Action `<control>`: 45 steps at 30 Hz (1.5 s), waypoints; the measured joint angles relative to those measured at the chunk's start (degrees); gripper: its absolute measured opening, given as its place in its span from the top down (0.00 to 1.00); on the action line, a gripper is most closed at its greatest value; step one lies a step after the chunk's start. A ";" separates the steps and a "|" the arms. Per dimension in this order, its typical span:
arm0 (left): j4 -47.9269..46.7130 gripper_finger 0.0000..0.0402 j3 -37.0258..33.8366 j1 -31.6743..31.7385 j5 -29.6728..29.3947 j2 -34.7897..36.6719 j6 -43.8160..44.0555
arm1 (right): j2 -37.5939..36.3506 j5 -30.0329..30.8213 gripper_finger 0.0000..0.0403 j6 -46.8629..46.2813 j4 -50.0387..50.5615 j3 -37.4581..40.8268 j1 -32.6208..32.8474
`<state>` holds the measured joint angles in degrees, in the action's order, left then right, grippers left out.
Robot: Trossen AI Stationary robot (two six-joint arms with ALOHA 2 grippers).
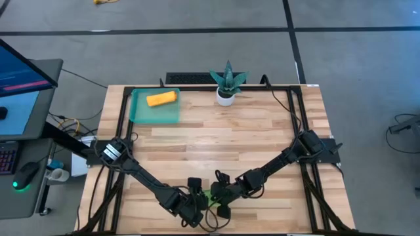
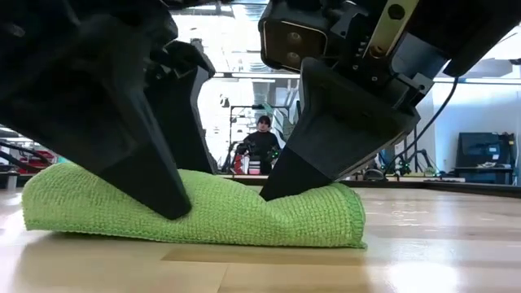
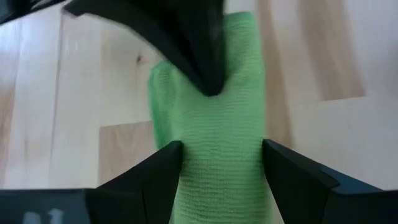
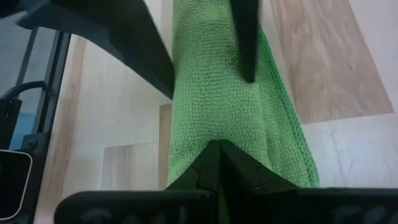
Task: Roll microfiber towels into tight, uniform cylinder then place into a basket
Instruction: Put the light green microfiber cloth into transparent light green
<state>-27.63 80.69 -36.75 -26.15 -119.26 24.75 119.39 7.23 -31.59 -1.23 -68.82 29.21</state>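
Observation:
The lime green microfiber towel (image 2: 220, 213) lies rolled into a short, flattish cylinder on the wooden table near its front edge (image 1: 209, 196). My left gripper (image 3: 222, 165) is open and stands astride one end of the roll. My right gripper (image 4: 219, 152) is shut, with its tips on top of the roll toward the other end (image 2: 273, 194). The orange towel (image 1: 161, 99) lies rolled up inside the teal basket (image 1: 139, 113) at the far left. My left gripper comes slanting down, with one finger (image 3: 163, 168) on each long side of the green roll, across it. The near finger's tip (image 2: 167, 203) sinks into the cloth. The roll lies flat on the table. My right gripper presses its shut fingertips down onto the top of the roll (image 4: 214, 134), slanting down from the table's right. The cloth is dented in under the tips (image 2: 269, 199). The roll's underside rests on the table.
A small white pot with a spiky green plant (image 1: 227, 84) stands at the far middle. Bare wood stretches between the roll and the basket. Beyond the table a person (image 2: 262, 140) sits in the room.

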 joint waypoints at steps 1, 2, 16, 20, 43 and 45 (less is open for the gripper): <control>-0.31 0.46 -0.03 0.31 0.05 0.00 0.31 | 0.00 0.06 0.91 0.02 0.05 -0.02 0.00; -0.40 0.46 -0.03 0.59 0.37 0.00 0.72 | 0.00 0.07 0.91 0.02 0.06 -0.02 0.00; 0.23 0.46 -0.11 3.08 10.01 -2.16 2.07 | -0.02 0.26 0.91 0.17 0.89 -0.17 0.00; -0.90 0.49 -0.05 3.17 9.82 -2.18 3.75 | -0.04 0.20 0.91 0.47 0.84 -0.15 0.00; -1.47 0.89 -0.23 2.40 8.93 -1.90 0.68 | -1.36 -7.01 0.65 0.68 1.01 -0.04 -1.84; -2.26 0.89 -0.16 2.40 8.96 -1.90 -0.68 | -2.51 -8.87 0.64 1.53 1.72 0.07 -2.27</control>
<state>-29.88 80.53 -34.35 -17.19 -121.16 24.07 116.89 -1.64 -30.07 0.50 -68.75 26.94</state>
